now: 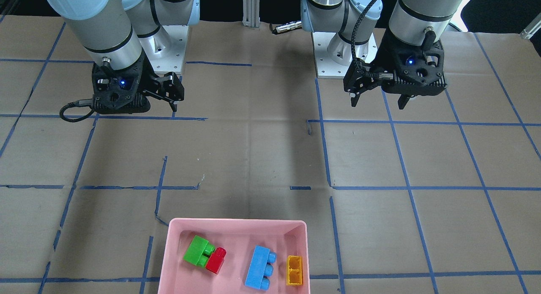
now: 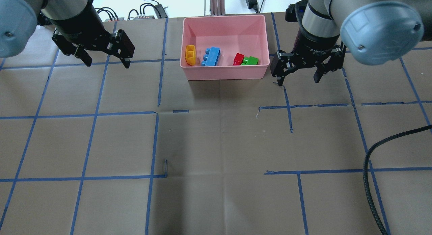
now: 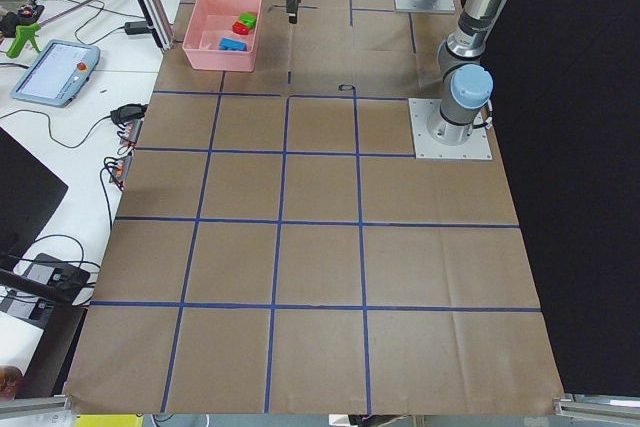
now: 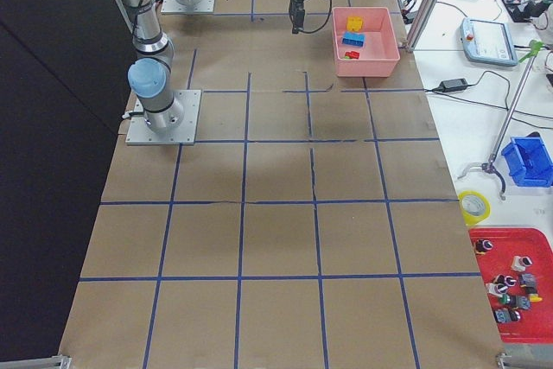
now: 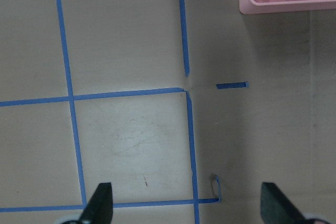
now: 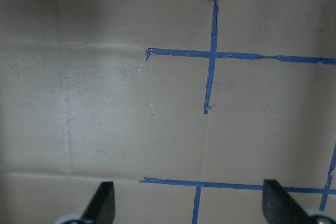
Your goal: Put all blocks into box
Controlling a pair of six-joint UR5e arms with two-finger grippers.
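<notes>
The pink box (image 1: 236,221) (image 2: 224,75) stands at the table edge far from my bases. All the blocks lie inside it: the green one (image 1: 197,251) (image 2: 250,60) touches the red one (image 1: 216,260) (image 2: 239,58), and the blue one (image 1: 258,268) (image 2: 211,56) lies beside the yellow one (image 1: 294,270) (image 2: 190,54). My left gripper (image 2: 108,63) (image 1: 379,104) (image 5: 186,208) is open and empty, raised to the box's left. My right gripper (image 2: 298,81) (image 6: 189,208) is open and empty, raised to the box's right. The left wrist view catches a box corner (image 5: 283,6).
Brown paper with a blue tape grid covers the table. The arm base plates (image 1: 169,49) (image 1: 338,53) stand at my side of the table. A black cable (image 2: 371,181) hangs at the overhead view's right. Benches with devices (image 3: 60,72) (image 4: 488,36) lie beyond the box.
</notes>
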